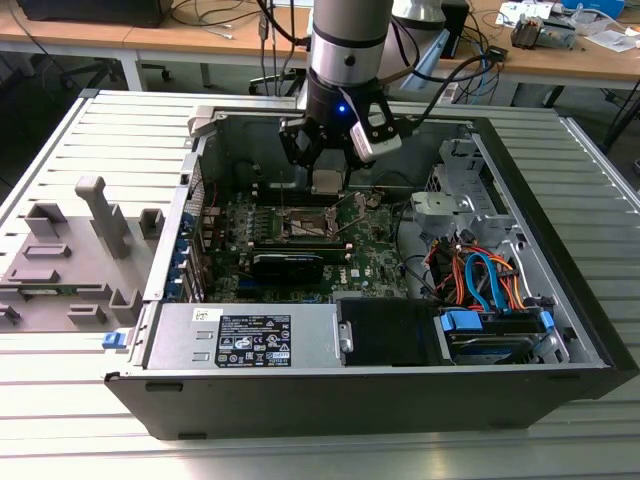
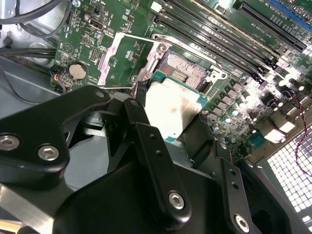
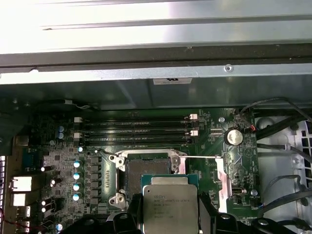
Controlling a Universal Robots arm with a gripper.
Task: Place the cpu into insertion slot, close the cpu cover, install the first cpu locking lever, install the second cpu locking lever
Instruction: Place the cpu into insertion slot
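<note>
My gripper is inside the open computer case, shut on the cpu by two opposite edges. The cpu's silvery top sits between the black fingers and also appears in the first wrist view. It hangs a little above and to one side of the insertion slot, apart from it. The insertion slot lies open with its dark centre bare. The cpu cover is flipped back beside the insertion slot, green board showing through its window. A thin lever rod runs past the slot.
Long memory slots run beside the socket. Black memory slots lie in front of it in the exterior view. The power supply, coloured cables and case walls ring the board. Grey fixtures stand outside the case.
</note>
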